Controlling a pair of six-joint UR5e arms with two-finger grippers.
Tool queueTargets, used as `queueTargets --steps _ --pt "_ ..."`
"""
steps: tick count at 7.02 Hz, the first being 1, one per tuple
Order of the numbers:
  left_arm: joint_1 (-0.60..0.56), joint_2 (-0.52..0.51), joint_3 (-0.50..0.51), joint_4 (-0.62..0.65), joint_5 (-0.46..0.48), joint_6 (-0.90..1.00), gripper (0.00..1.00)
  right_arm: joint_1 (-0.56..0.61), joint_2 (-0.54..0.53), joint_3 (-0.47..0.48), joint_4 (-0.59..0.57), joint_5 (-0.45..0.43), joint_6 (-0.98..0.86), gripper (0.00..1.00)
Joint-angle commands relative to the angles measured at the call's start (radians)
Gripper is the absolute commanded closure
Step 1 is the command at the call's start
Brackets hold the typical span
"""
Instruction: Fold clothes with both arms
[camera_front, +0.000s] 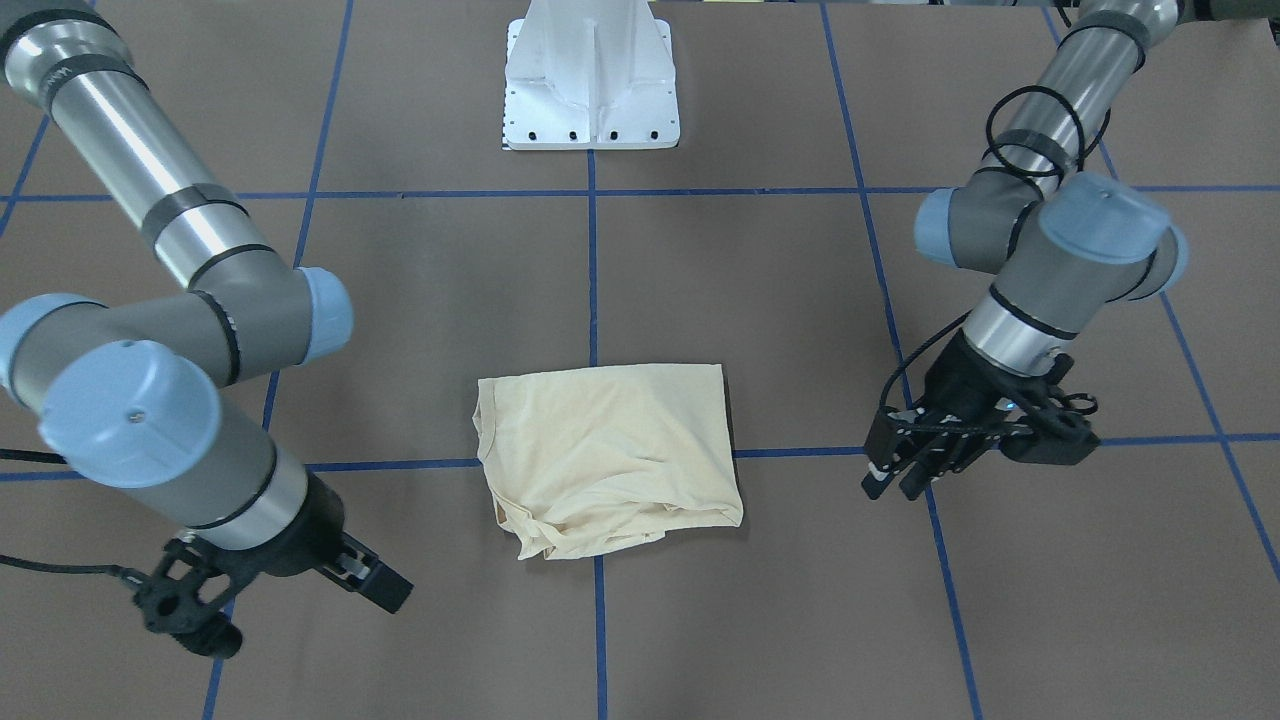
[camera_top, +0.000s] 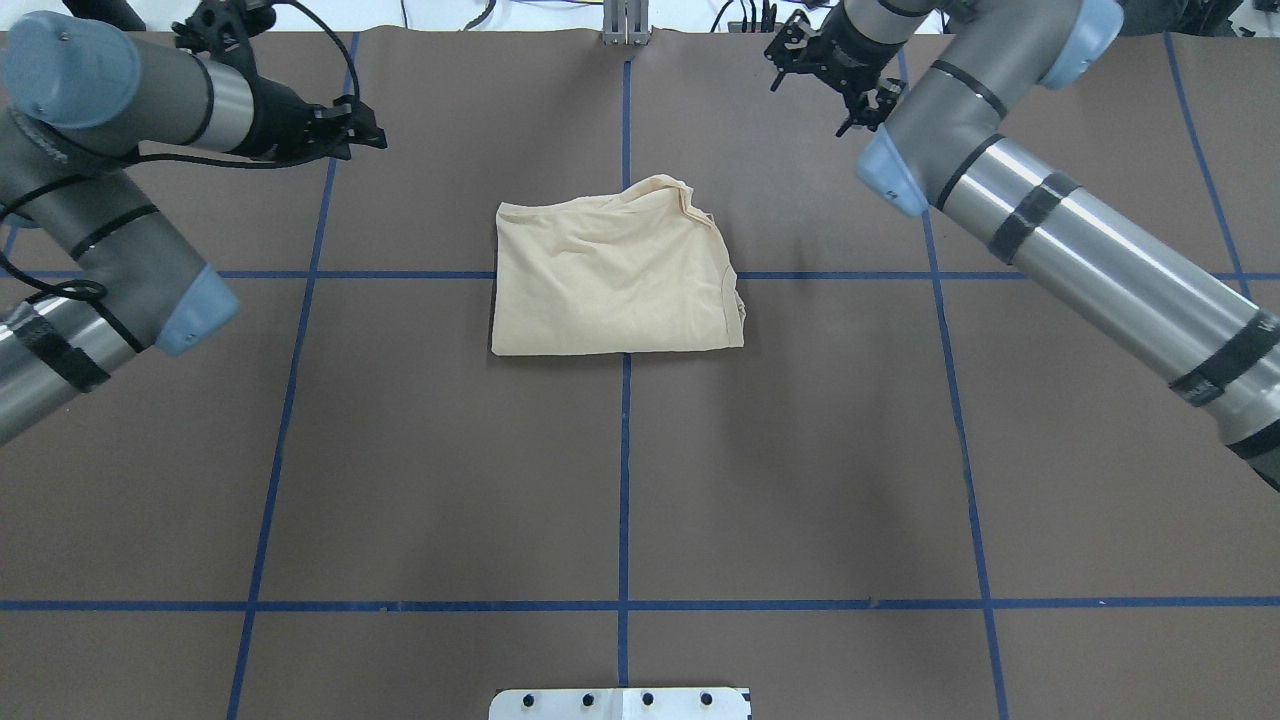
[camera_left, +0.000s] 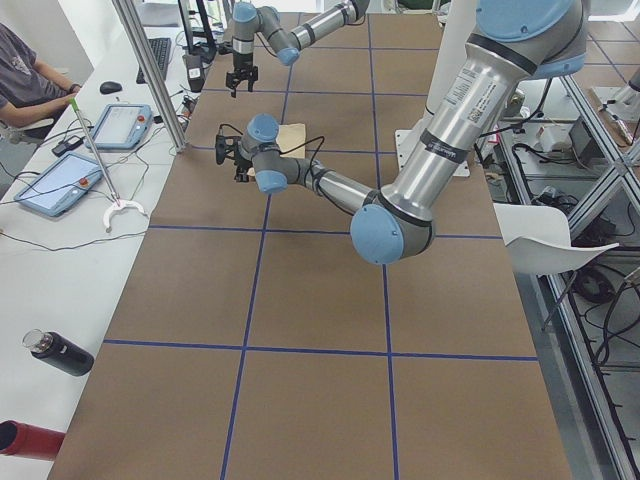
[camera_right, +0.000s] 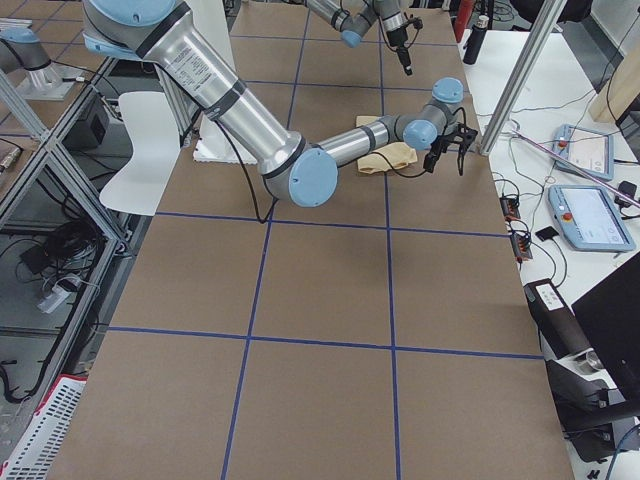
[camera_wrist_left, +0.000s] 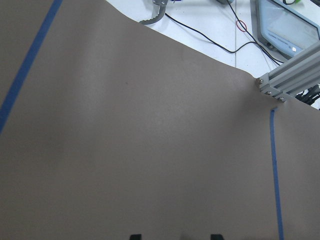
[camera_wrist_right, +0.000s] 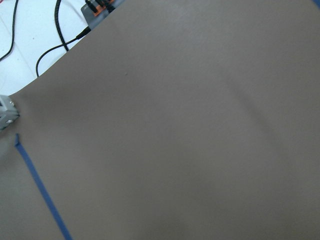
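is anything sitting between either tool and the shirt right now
Nothing visible. The folded shirt lies alone mid-table. Only bare brown table with blue tape lines separates it from the left tool and the right tool, both off to its sides.

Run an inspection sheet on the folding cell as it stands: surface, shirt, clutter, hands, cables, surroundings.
Surface: brown table cover with a blue tape grid, lying flat.
Job's things: cream shirt folded into a rough rectangle at the centre; the edge away from the robot is bunched; no print showing.
Clutter: nothing seen on the cover.
Hands: left hand is beside the shirt, open and empty. Right hand is on the other side, touching nothing; it is open.
Cables: black loops on the left arm; black lead at the right wrist.
Surroundings: white base; side bench with touch panels, a dark bottle and a seated person.
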Motion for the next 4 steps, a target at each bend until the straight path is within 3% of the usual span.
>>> queueTargets --steps 1,2,4 --pt "-0.138 0.133 -0.05 0.001 -0.104 0.329 0.45 0.173 -0.198 0.148 -0.132 0.121 -0.444 0.0" --pt "-0.231 0.182 -0.045 0.018 -0.182 0.499 0.46 0.282 -0.268 0.144 -0.163 0.178 -0.669 0.0" --pt "-0.453 0.23 -0.053 0.172 -0.376 0.831 0.46 0.454 -0.391 0.15 -0.268 0.178 -1.097 0.0"
